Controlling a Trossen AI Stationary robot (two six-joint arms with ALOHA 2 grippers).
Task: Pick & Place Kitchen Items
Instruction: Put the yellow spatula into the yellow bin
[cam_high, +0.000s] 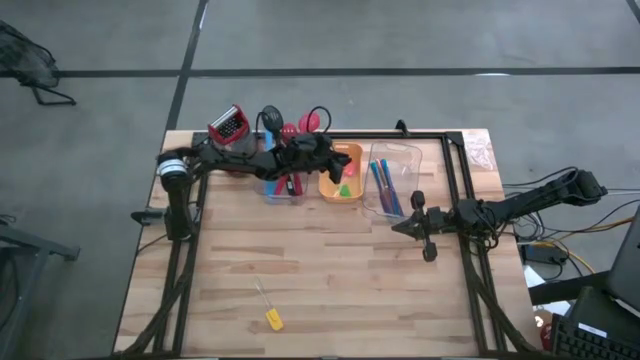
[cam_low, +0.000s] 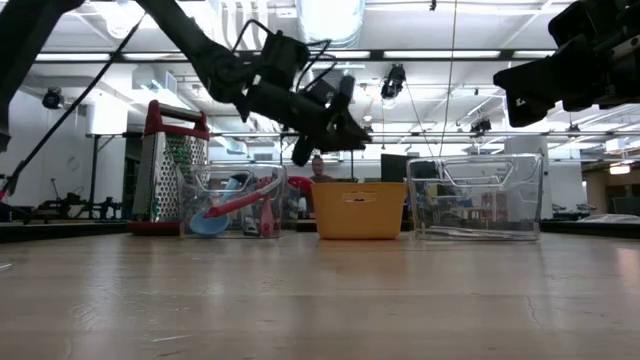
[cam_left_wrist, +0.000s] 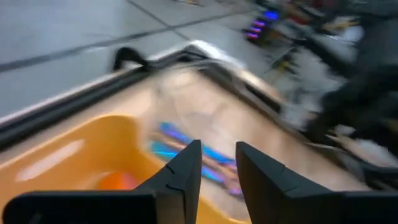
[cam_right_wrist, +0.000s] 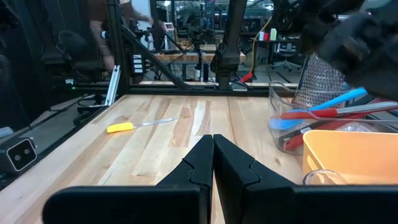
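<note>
The left hand (cam_high: 345, 172), fingers a little apart and seemingly empty, hangs over the orange tray (cam_high: 327, 188), so next it must fetch the yellow-handled tool (cam_high: 268, 308) at seven o'clock on the surface (cam_high: 330, 280).

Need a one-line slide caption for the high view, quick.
Left pincer hovers over the orange tray; right pincer, shut, waits near the clear bin.

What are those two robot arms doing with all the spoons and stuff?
They are sorting kitchen items into bins. The left gripper hangs over the orange tray, its fingers slightly apart and holding nothing. The right gripper waits with shut fingers near the clear bin holding pens or markers. Spoons already sit in another bin, and a yellow-handled tool lies on the table.
</note>
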